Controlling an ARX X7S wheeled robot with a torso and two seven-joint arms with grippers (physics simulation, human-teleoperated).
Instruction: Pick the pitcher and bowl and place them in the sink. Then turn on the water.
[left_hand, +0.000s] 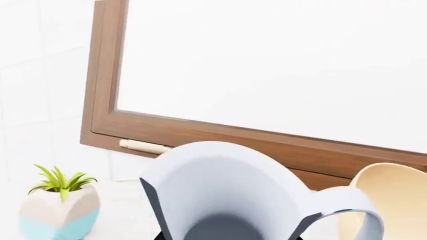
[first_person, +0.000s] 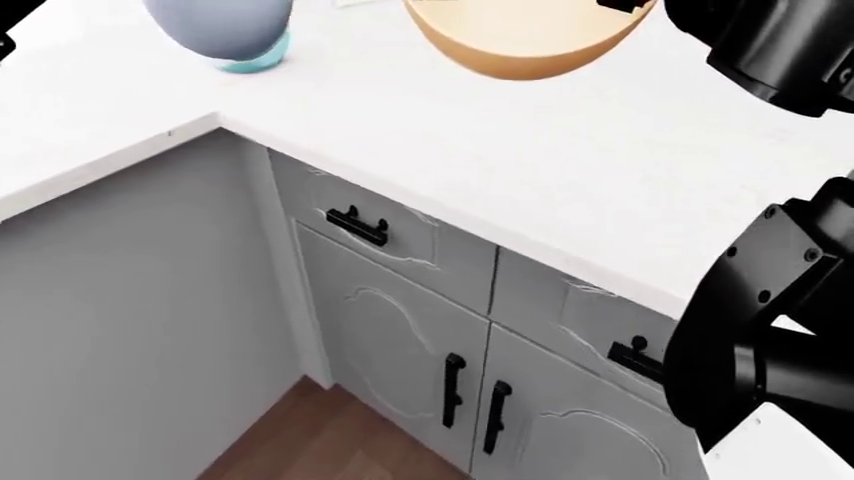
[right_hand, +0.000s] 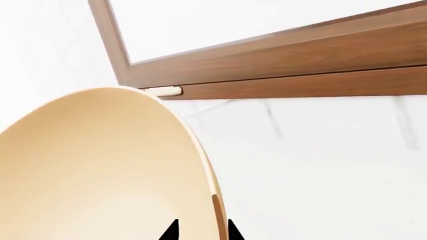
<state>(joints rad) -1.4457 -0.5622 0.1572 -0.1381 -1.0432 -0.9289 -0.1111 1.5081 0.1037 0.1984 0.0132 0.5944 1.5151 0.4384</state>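
Tan bowl (right_hand: 100, 170) rim sits pinched between your right claw (right_hand: 200, 231) tips — only that wrist view shows it; the left claw is holding the pitcher (left_hand: 220, 195).

The setting is a home kitchen. A white counter (first_person: 441, 150) turns a corner above grey base cabinets (first_person: 400, 350), whose drawers and shaped panel doors carry black handles (first_person: 358, 225). Below them runs a brown wood-plank floor (first_person: 334, 440). The wall behind the counter is covered in white tiles (right_hand: 320, 165), and a window with a brown wooden frame (left_hand: 200, 131) and a pale latch (left_hand: 143, 146) is set into it. Household things fit the same reading: a small green plant in a white-and-teal pot (left_hand: 59, 212), a pale pitcher (left_hand: 220, 195) and a tan bowl (right_hand: 100, 170).
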